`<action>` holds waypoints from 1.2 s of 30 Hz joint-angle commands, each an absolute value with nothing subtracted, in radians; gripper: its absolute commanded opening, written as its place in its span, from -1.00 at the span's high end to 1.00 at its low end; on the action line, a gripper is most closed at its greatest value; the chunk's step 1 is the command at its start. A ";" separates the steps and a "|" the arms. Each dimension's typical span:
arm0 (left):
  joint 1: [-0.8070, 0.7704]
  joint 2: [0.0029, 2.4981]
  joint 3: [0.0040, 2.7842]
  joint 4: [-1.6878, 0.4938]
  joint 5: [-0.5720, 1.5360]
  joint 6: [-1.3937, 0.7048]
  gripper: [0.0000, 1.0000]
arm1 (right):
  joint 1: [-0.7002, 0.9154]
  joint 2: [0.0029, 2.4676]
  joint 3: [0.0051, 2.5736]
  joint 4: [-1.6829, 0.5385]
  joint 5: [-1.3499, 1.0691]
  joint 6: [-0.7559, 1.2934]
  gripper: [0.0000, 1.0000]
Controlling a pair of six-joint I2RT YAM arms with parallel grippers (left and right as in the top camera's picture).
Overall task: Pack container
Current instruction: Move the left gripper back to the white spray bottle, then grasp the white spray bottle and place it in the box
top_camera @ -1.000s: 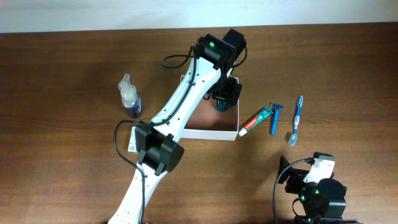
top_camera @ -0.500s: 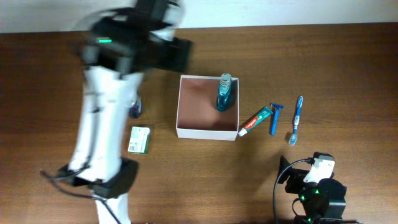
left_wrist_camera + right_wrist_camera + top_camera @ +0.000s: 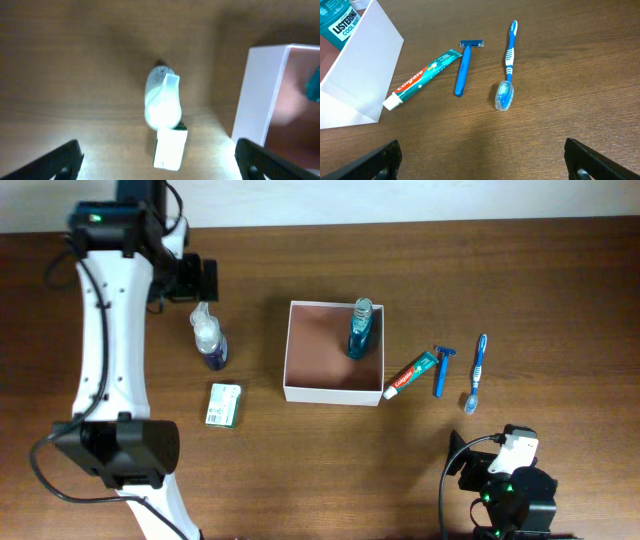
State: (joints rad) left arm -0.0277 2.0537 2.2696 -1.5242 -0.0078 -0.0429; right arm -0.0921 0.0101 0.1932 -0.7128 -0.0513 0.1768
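Left wrist camera: the left jaws stand wide apart, gripping nothing, above one clear spray bottle (image 3: 162, 100) and one white-and-green packet (image 3: 170, 148) whose print is too blurred to read. The container (image 3: 256, 95), a single square white-walled box with a reddish-brown inside, sits on the counter (image 3: 75, 60) to the right of those jaws, beyond the spray bottle and untouched.

On the right wrist camera the right jaws also gape wide around nothing. The container's white corner shows at upper left, well apart from them. Inside it is one teal mouthwash bottle (image 3: 337, 22) labelled "LISTERINE COOL MINT". Outside the wall lie one toothpaste tube (image 3: 422, 79) marked "Colgate", its cap just beside the container's corner, then one blue razor (image 3: 464, 67) and one blue-and-white toothbrush (image 3: 508, 60).

Overhead, the mouthwash bottle occupies the container's far right corner.
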 commanded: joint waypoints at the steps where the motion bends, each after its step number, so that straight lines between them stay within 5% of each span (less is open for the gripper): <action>1: -0.030 2.065 2.121 -1.430 0.006 -0.014 -0.99 | -0.099 0.004 0.194 -0.711 -0.057 0.176 -0.97; 8: -0.031 2.065 1.918 -1.264 0.004 -0.014 -0.96 | -0.099 0.004 0.194 -0.711 -0.057 0.176 -0.98; 23: -0.032 2.066 1.743 -1.118 0.038 -0.014 -0.41 | -0.099 0.004 0.194 -0.711 -0.057 0.176 -0.98; 31: -0.033 2.066 1.743 -1.119 0.039 -0.014 -0.01 | -0.099 0.003 0.194 -0.711 -0.057 0.176 -0.98; 36: -0.033 2.065 1.744 -1.126 0.038 -0.014 0.42 | -0.099 0.004 0.194 -0.711 -0.057 0.176 -0.98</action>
State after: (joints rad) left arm -0.0315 2.0529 1.7615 -1.1149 0.0250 -0.0189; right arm -0.0921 0.0101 0.1932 -0.7128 -0.0513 0.1768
